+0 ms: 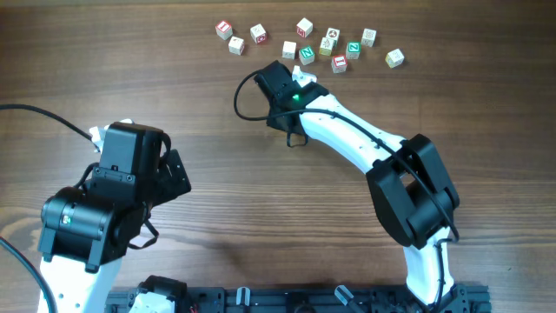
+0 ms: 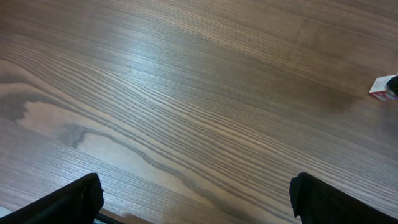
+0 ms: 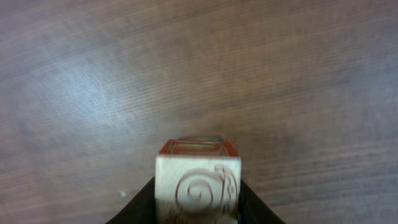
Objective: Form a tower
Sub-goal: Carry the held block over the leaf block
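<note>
- The counter (image 1: 217,156) is dark-brown wood with long, wavy grain. It fills every view to the edges, with a pale sheen of light across it in both wrist views.
- A black rail (image 1: 304,300) runs along the near edge of the counter between the two arm bases. A black cable (image 1: 35,113) trails in from the left.
- A loose cube shows from overhead as a green face with a white "N". It stands in the far middle of the counter, just beyond the tip of the right arm.
- Loose letter cubes (image 1: 258,33) lie scattered in a loose band along the far edge on both sides of this cube. Several have red faces, and a second green-faced cube (image 1: 354,49) sits to the right.
- The right gripper (image 3: 198,202) is narrowed onto a red-topped cube (image 3: 198,177), its dark fingers against both pale sides. The face toward the camera carries a carved spiral. A thin greenish edge shows behind the cube's top, and what it belongs to cannot be told.
- The left gripper (image 2: 196,183) is spread wide and holds nothing, with only bare wood between its black fingertips. It hangs over the near left part of the counter, well apart from the cubes.
- One white-and-red cube (image 2: 382,87) is cut off at the right edge of the left wrist view.
</note>
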Available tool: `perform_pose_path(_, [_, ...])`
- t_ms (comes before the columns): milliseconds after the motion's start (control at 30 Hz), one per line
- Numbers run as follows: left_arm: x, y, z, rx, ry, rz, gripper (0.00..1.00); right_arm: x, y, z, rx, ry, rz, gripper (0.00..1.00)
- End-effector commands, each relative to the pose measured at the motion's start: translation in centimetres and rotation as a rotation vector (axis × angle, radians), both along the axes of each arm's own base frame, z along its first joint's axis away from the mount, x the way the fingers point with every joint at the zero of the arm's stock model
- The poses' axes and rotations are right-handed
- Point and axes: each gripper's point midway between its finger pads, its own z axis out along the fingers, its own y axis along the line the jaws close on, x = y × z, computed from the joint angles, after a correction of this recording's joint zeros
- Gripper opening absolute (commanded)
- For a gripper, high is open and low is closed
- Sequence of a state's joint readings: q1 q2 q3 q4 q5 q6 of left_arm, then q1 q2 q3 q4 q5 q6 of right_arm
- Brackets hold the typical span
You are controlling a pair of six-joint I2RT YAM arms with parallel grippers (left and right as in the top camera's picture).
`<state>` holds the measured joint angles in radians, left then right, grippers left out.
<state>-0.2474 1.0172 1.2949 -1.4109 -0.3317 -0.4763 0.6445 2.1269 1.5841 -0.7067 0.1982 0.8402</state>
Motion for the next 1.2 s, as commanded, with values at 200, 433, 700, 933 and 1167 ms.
perform_pose_path(200, [0.0,0.1,-0.1,-0.005,0.002,0.012,1.0,-1.7,-0.2,-0.5,0.005,0.059,0.019,0.67])
perform_pose_path(433, [0.0,0.1,-0.1,-0.005,0.002,0.012,1.0,0.5,1.0,-0.2,-0.047,-0.042,0.281,0.95])
perform_pose_path(700, [0.0,0.1,-0.1,-0.005,0.002,0.012,1.0,-0.5,0.2,-2.4,-0.081,0.03,0.28,0.73])
perform_pose_path(933, [0.0,0.1,-0.1,-0.005,0.002,0.012,1.0,-0.7,-0.1,-4.9,-0.11,0.067,0.302,0.59])
perform_pose_path(1167, [0.0,0.1,-0.1,-0.005,0.002,0.012,1.0,0.3,-1.2,-4.9,-0.106,0.061,0.274,0.36])
